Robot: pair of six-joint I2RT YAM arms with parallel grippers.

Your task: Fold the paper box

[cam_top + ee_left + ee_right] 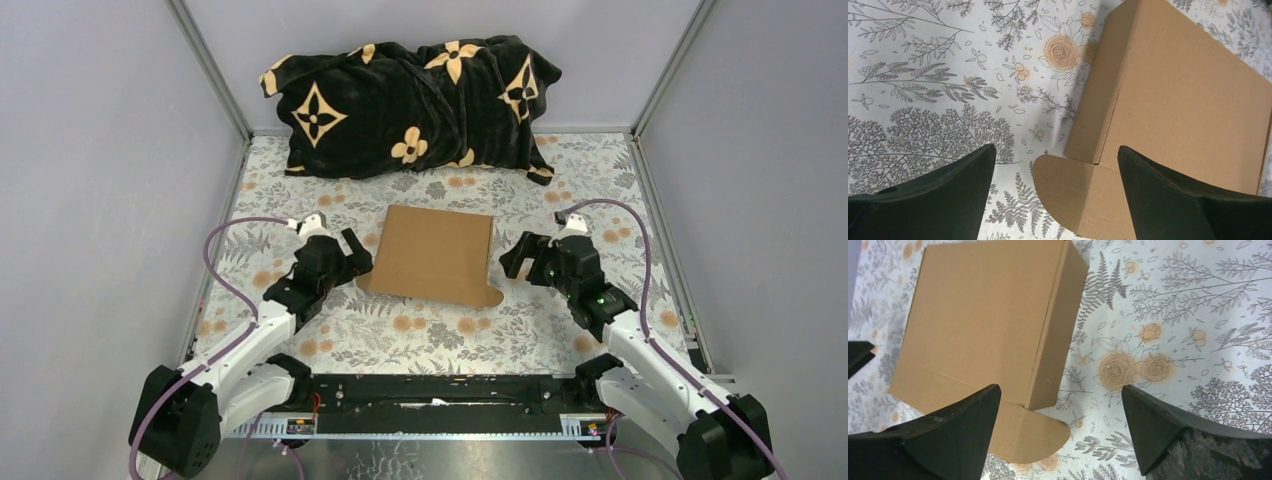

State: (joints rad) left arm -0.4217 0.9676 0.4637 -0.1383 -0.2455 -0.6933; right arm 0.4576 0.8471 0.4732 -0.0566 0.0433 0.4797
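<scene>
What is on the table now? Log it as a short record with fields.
box: the paper box, plain brown cardboard, lying flat mid-table
tabs: rounded tabs stick out at both near corners
left arm: jaws open by the box's left edge, gripping nothing
right arm: jaws open by the box's right edge, gripping nothing
behind box: black blanket with tan flower shapes, bunched at the far wall
surface: floral cloth
</scene>
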